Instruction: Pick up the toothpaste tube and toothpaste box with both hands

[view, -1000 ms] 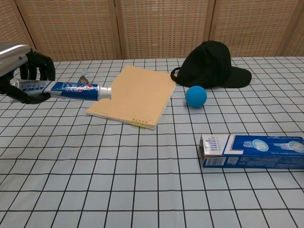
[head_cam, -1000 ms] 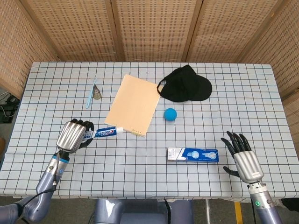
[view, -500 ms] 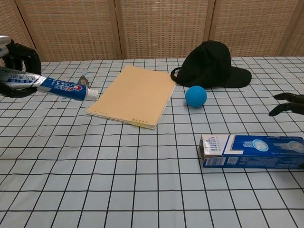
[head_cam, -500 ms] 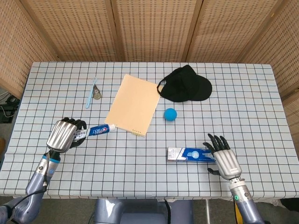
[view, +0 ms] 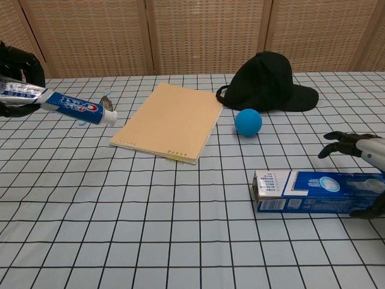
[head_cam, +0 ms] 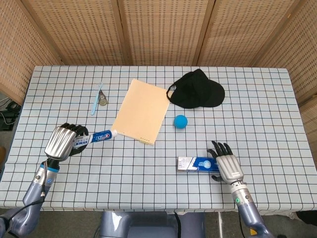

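The left hand grips the toothpaste tube by its tail end and holds it clear of the table, the capped end pointing toward the tan notebook, so that half of the task looks done. What the coming move turns on is the toothpaste box: it lies flat near the table's front edge with its long axis running left to right, and the right hand is over its right end, far nearer to it than the left hand is. That hand holds nothing; its fingers are spread and reach past the far side of the box, while in the chest view a dark thumb tip shows low at the near side, so the box's short width lies between them. Whether any finger already touches the carton I cannot tell. Closing across that width should take the box. The blue ball and black cap sit close together beyond it.
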